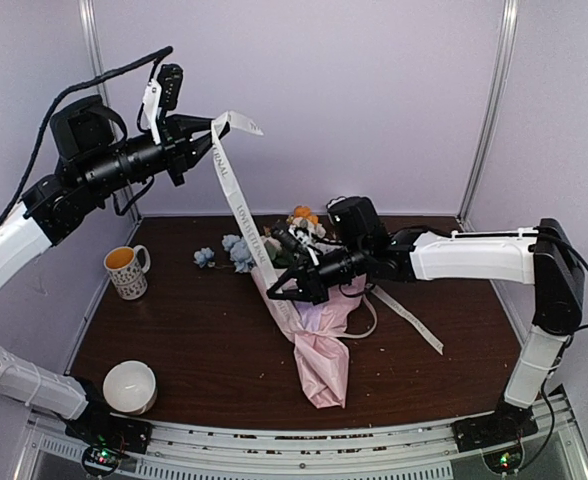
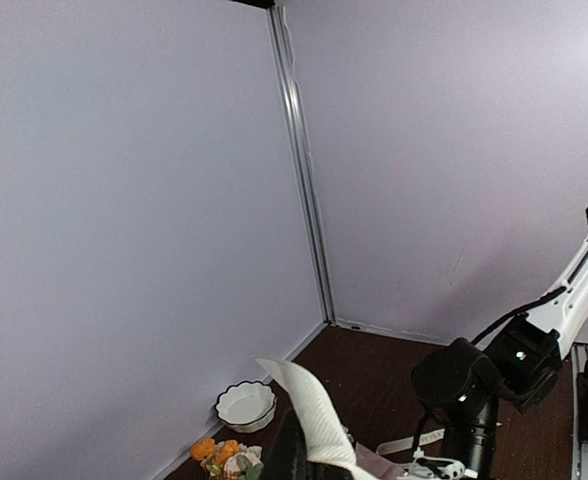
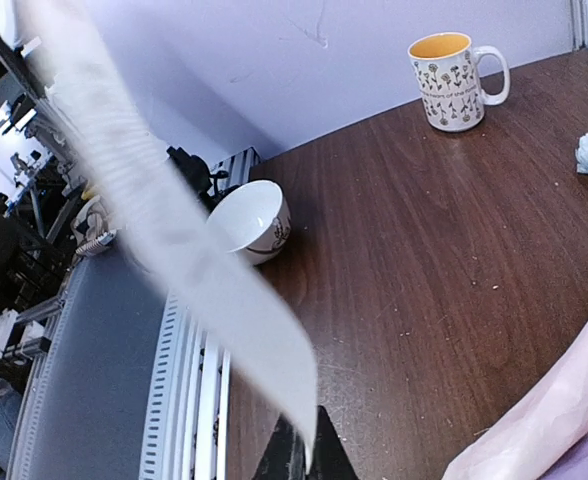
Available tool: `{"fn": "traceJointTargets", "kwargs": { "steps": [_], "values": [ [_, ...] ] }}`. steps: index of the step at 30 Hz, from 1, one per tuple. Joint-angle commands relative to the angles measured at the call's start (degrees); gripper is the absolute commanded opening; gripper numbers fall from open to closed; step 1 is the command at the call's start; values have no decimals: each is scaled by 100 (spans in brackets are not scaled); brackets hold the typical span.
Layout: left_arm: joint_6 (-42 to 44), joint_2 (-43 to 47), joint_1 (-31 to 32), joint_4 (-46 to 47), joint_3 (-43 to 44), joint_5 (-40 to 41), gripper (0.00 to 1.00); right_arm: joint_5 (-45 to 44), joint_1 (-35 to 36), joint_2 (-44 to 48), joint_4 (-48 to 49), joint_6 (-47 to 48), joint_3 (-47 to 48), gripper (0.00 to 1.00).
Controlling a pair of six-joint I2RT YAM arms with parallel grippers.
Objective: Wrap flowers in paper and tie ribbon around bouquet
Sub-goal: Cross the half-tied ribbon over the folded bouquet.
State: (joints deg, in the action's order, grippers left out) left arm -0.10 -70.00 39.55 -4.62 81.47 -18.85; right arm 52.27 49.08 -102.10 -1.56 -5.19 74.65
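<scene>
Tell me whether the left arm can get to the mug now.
Probably, but not freely. The mug stands below the left gripper, nothing between them. That gripper is raised high and shut on the ribbon, which runs down to the bouquet; reaching would drag it.

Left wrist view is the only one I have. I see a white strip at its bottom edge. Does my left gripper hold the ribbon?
Observer: Yes. In the top view the left gripper is raised high and shut on the upper end of the ribbon.
Operator: Where does the ribbon go from there?
Observer: It slants down to the bouquet, which lies on the table.
Operator: And the right gripper?
Observer: The right gripper is shut on the ribbon, low down, close to the bouquet.
</scene>
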Motion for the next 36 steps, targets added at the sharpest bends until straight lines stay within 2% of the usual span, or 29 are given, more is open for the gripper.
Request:
{"fn": "traceJointTargets", "kwargs": {
  "steps": [1,3,6,9,12,13,17,18,19,22,24,26,28,31,34,35,36],
  "values": [
    [-152,102,-483,103,-525,605,0,-32,-12,394,240,-157,-115,0],
    [-352,81,-774,-55,-872,990,0,-132,-14,522,241,-154,-274,0],
    [-210,-120,-861,-659,-1491,2304,0,-122,-13,694,372,-263,-469,0],
    [-89,-522,-685,-1157,-2097,2441,0,10,-9,832,539,-363,-636,0],
    [-11,-707,-103,-1249,-2739,2224,0,15,-13,955,553,-333,-732,0],
    [54,-708,96,-1201,-2907,2009,8,34,-11,980,533,-311,-741,0],
    [286,-681,724,-1095,-3315,1516,75,59,-17,965,484,-292,-711,0],
    [364,-614,783,-980,-3389,1223,88,57,-16,955,476,-289,-714,0],
    [422,-483,810,-761,-3509,895,91,44,-20,946,467,-283,-710,0],
    [682,86,809,338,-3964,82,92,38,-20,939,474,-295,-739,0],
    [821,386,805,1363,-4339,-118,94,42,-21,942,542,-315,-782,0],
    [855,409,786,2379,-4541,-277,98,41,-21,944,578,-316,-803,0],
    [828,232,679,2973,-4481,-585,98,0,-15,932,522,-273,-790,0],
    [334,-94,206,3388,-4177,-1314,98,-80,-9,945,274,-86,-781,0],
    [-74,-408,-243,3541,-3794,-2585,97,-144,-10,975,173,52,-841,0],
    [63,-496,-272,3317,-3614,-2852,91,-159,-6,973,161,79,-855,0],
    [347,-584,-280,2871,-3401,-3116,77,-172,-12,974,128,116,-848,0]
  ]
}}
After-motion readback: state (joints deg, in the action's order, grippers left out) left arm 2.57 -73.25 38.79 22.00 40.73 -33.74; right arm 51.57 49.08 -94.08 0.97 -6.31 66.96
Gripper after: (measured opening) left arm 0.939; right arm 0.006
